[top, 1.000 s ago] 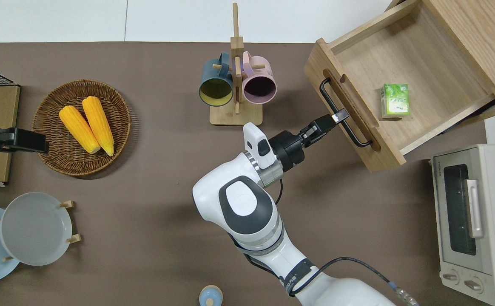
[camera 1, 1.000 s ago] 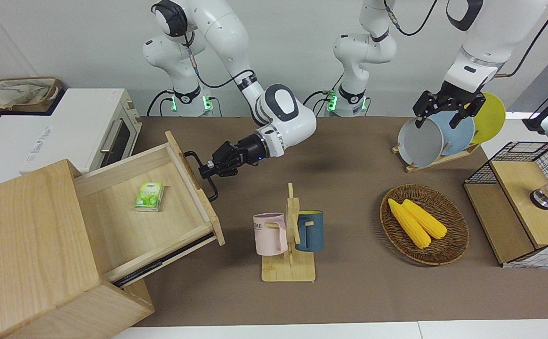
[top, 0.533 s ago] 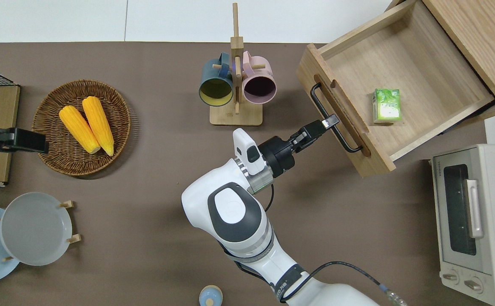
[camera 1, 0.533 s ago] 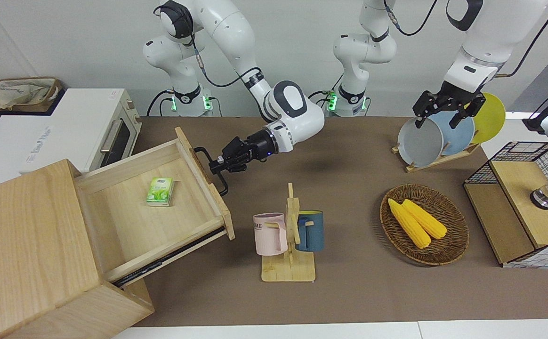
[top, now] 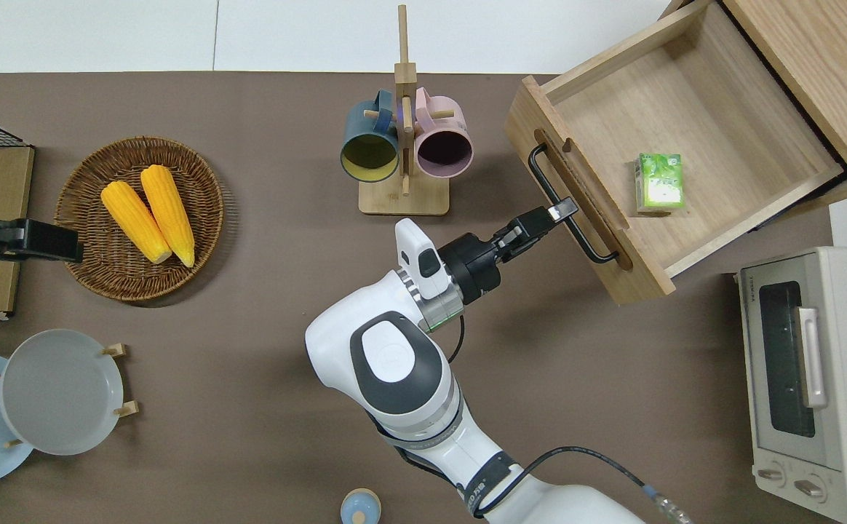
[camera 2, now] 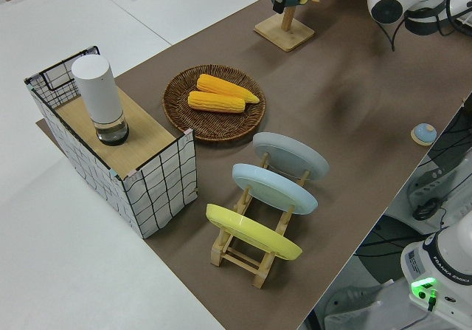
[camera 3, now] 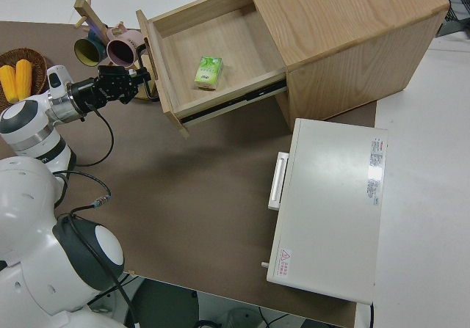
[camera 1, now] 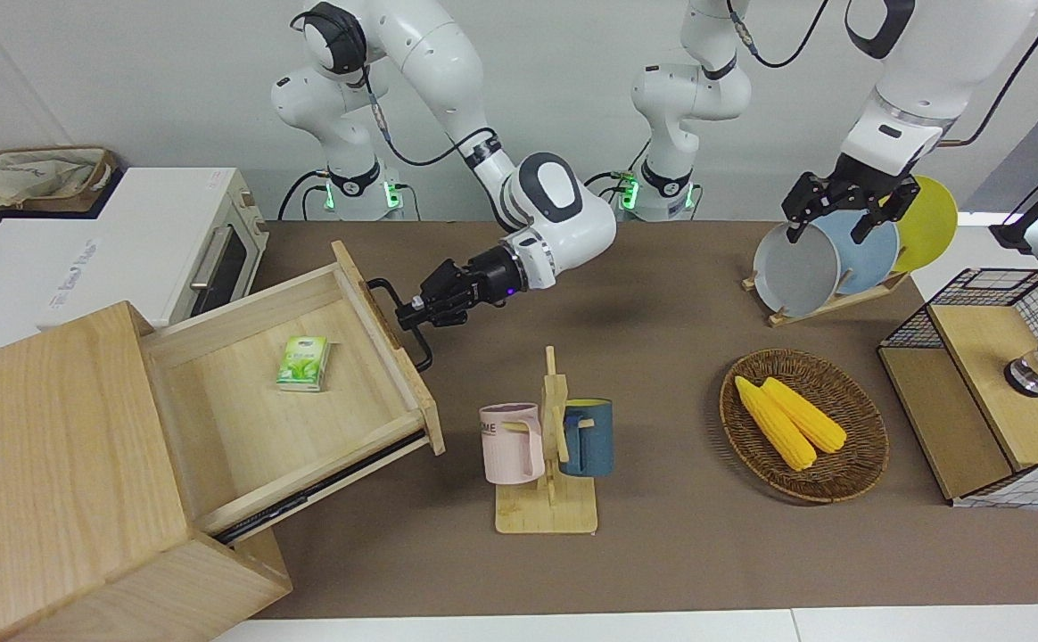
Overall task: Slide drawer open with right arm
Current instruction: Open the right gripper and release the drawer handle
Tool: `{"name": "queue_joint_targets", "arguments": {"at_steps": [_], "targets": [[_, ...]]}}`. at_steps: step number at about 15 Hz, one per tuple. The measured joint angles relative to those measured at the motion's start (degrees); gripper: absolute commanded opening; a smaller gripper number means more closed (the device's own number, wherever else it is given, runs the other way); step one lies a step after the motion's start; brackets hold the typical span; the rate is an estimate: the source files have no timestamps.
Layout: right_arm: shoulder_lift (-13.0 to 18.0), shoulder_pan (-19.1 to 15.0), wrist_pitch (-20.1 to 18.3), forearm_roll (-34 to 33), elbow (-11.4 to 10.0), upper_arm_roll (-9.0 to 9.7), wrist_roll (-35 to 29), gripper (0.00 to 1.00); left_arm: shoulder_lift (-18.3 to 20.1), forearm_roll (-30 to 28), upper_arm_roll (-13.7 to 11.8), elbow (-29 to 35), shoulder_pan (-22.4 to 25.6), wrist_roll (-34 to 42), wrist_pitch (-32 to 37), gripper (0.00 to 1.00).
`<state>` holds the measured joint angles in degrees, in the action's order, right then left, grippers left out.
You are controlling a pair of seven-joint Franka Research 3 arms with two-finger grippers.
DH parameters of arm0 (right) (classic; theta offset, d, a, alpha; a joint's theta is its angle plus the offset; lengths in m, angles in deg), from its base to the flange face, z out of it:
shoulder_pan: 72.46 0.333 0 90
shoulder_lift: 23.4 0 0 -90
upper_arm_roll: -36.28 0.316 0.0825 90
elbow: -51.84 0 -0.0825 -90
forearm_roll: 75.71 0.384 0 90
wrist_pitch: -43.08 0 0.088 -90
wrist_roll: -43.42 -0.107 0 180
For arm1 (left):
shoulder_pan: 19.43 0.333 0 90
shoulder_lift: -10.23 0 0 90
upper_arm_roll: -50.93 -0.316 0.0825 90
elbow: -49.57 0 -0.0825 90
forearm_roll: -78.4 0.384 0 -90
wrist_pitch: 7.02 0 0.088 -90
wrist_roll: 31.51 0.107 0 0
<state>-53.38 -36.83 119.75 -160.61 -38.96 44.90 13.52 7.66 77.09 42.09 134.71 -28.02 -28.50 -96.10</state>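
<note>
The right arm's black two-finger claw (top: 556,213) is at the black metal bar handle (top: 571,206) of the wide shallow pale-wood drawer (top: 674,156). The fingers are pressed together on the bar, about midway along it. The left arm is parked; its claw is wide open and empty.

Position of the drawer: it stands drawn far out of the large pale-wood box cabinet (camera 1: 55,473), toward the right arm's end of the brown tabletop (top: 249,364). Its front panel lies directly ahead of the claw's fingertips. A small green carton (top: 659,182) lies flat on the drawer floor, just past the front panel from the claw. A wooden mug stand with a pink and a blue mug (top: 405,145) stands to one side of the claw, well apart from the handle.

Step in hand: judged to be the end of the pull. The interior is almost fully exposed.

Next move: likely only a release of the bar and a straight withdrawal along the slide line, clear of the mug stand.

Orientation: the drawer sits diagonally on the tabletop, its front facing the claw. The front panel and handle run crosswise to the pull.
</note>
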Motion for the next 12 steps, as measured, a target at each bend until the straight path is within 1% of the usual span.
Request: {"name": "queue_joint_targets", "arguments": {"at_steps": [4, 5, 7, 8, 10, 12], "targets": [[0.0, 0.0, 0.0, 0.0, 0.1, -0.06, 0.0, 0.131, 0.0, 0.0, 0.0, 0.0, 0.0, 0.0, 0.0, 1.00], [-0.1, 0.0, 0.2, 0.0, 0.1, -0.15, 0.0, 0.268, 0.0, 0.0, 0.0, 0.0, 0.0, 0.0, 0.0, 1.00], [-0.2, 0.1, 1.0, 0.0, 0.3, -0.61, 0.1, 0.717, 0.0, 0.0, 0.0, 0.0, 0.0, 0.0, 0.0, 1.00], [-0.3, 0.1, 1.9, -0.1, 0.4, -0.93, 1.0, 0.968, 0.0, 0.0, 0.0, 0.0, 0.0, 0.0, 0.0, 1.00], [-0.4, 0.1, 3.1, -0.2, 1.0, -1.42, 2.2, 0.983, 0.0, 0.0, 0.0, 0.0, 0.0, 0.0, 0.0, 1.00], [-0.4, 0.1, 3.3, -0.2, 1.6, -1.52, 2.7, 0.983, 0.0, 0.0, 0.0, 0.0, 0.0, 0.0, 0.0, 1.00]]}}
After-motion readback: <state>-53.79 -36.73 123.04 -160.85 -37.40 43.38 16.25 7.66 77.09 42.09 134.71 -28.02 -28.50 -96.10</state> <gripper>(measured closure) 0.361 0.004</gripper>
